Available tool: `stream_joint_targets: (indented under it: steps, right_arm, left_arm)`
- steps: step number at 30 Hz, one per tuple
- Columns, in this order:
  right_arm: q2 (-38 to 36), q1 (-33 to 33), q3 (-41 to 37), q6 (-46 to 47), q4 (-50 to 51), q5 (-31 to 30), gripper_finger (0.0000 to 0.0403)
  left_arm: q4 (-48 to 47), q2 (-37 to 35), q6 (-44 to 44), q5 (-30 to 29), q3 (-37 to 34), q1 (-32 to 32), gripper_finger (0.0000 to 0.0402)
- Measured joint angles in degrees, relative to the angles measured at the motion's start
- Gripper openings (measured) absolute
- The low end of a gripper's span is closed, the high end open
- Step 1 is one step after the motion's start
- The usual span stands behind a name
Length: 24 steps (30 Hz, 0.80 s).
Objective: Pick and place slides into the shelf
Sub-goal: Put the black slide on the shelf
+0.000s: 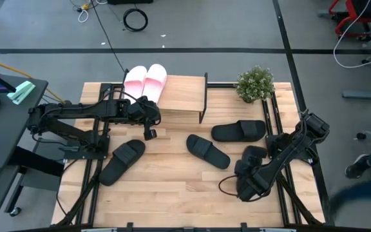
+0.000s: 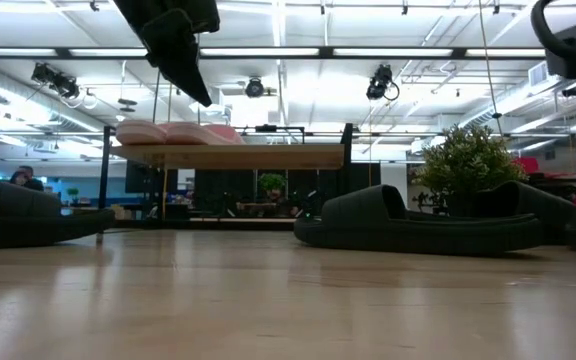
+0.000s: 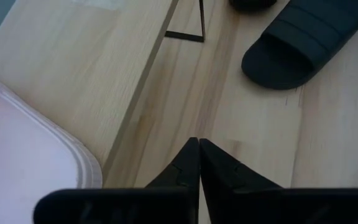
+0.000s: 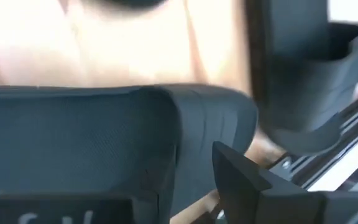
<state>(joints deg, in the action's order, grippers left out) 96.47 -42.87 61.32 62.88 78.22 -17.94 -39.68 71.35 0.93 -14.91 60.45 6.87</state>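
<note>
While the two pink slides (image 1: pixel 145 81) already sit side by side on the left end of the shelf (image 1: pixel 182 93), you have the black ones left to move. Your left gripper (image 1: pixel 150 120) hangs just off the shelf's front edge, beside the pink pair, with its fingers (image 3: pixel 199 171) pressed together and nothing between them, so judge that arm free for its next pick. The nearest candidate for it is the black slide (image 1: pixel 122 161) lying on the table (image 1: pixel 172 193) toward the front left, well apart from the shelf. Two more black slides lie in the open: one (image 1: pixel 207 151) in the middle of the table and one (image 1: pixel 238 131) nearer the potted plant (image 1: pixel 256 84).

Your right gripper (image 1: pixel 250 187) is low at the front right, over a dark slide (image 1: pixel 253 159) there. In the right wrist view a black strap (image 4: pixel 104 137) fills the space by one finger (image 4: pixel 241 180), which suggests you are closing on it or already hold it, and the fingers stand partly open.

For the next move you need to lift that slide clear of the table, carry it to the bare right half of the shelf board, and keep it off the pink pair. Swing the left arm toward the front-left slide only once the paths will not cross.
</note>
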Motion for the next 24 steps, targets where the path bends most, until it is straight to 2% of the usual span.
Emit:
stream_joint_targets:
  steps: [3,6,12,15,24]
  right_arm:
    - [0.0,0.0,-0.61,0.3,0.0,-4.22,0.0112]
    - [0.0,0.3,-2.19,1.45,-0.13,-5.89,0.0101]
    - [0.0,1.91,-7.13,4.55,-1.9,-4.24,0.0017]
    - [-0.02,1.84,-7.67,4.79,-3.22,-5.03,0.0013]
    - [0.02,1.81,3.21,3.62,-3.81,-9.17,0.0003]
  left_arm:
    - [0.0,-0.02,0.0,0.0,0.0,0.0,0.0012]
    - [0.0,-0.04,-0.04,0.02,0.0,0.0,0.0015]
    - [0.0,-0.09,-0.04,0.01,0.02,0.0,0.0024]
    - [-0.02,-0.09,-0.07,0.01,0.02,0.0,0.0024]
    - [-0.68,-0.09,-0.01,0.02,0.03,0.0,0.0008]
